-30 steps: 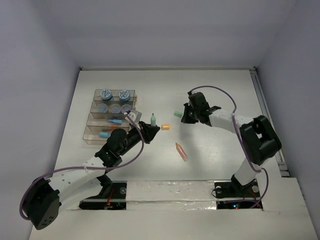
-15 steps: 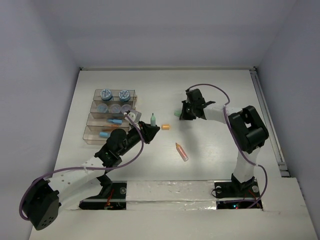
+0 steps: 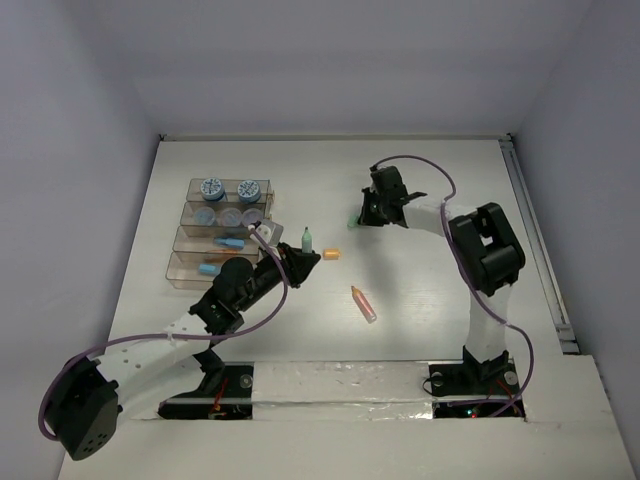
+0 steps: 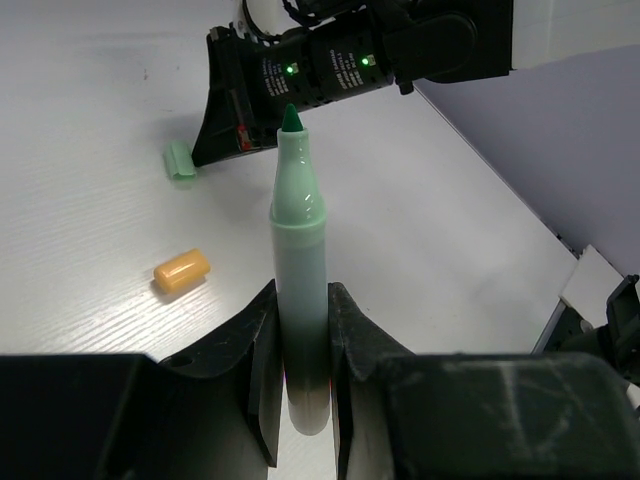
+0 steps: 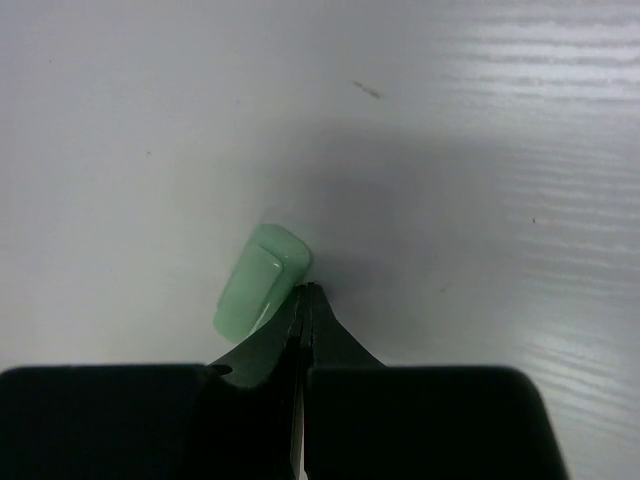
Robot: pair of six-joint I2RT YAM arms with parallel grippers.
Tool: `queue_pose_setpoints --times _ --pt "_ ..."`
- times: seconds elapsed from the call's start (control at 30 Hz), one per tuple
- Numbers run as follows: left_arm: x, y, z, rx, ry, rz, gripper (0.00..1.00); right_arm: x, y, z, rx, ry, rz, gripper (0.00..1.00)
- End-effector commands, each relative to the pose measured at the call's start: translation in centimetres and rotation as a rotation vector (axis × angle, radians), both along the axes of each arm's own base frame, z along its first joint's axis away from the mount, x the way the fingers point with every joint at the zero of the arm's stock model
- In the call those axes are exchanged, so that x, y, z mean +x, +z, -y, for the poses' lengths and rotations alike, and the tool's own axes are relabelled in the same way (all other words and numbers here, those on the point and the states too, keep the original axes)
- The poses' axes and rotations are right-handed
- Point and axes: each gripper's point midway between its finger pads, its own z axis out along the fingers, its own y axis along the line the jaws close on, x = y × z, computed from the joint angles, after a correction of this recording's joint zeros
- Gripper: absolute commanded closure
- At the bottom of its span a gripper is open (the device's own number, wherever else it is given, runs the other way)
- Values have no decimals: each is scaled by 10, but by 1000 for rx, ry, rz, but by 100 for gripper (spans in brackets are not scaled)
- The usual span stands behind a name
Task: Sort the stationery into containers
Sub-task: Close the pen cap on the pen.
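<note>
From above, the left gripper (image 3: 299,261) clamps an uncapped green marker (image 3: 307,240) just right of the trays (image 3: 178,272). Its wrist camera shows the marker upright between the fingers (image 4: 262,350), an orange cap (image 4: 181,272) beyond. Right wrist: the right gripper (image 5: 303,298) is pinched shut, empty, tips just beside a green cap (image 5: 260,282).

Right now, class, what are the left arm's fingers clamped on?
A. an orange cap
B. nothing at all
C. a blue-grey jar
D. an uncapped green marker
D: the left wrist view shows the left fingers clamped on the green marker, its bare tip pointing up, while the orange cap lies apart from it, ungripped.
</note>
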Motion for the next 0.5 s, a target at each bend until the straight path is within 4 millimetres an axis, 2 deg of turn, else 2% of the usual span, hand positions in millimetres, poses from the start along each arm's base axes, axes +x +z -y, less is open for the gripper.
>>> queue_pose_setpoints --times 0.0,0.17,0.27,0.33,0.37,0.43,0.47 --pt "0 11 2 -33 -13 35 100 18 -4 7 -42 -4 28 100" --pt "1 11 2 -32 -7 36 100 22 1 7 -54 -3 33 100" --pt "2 11 2 -30 -6 36 100 19 6 18 -96 -25 44 100" --pt "2 9 2 -27 -6 32 100 17 11 25 -118 -42 49 88" --pt "2 9 2 -27 -6 30 100 16 20 27 -122 -52 62 74" --pt "3 8 2 -25 -6 30 100 15 30 28 -115 -52 75 59" --pt "3 9 3 -25 -6 30 100 14 33 28 -114 -49 75 47"
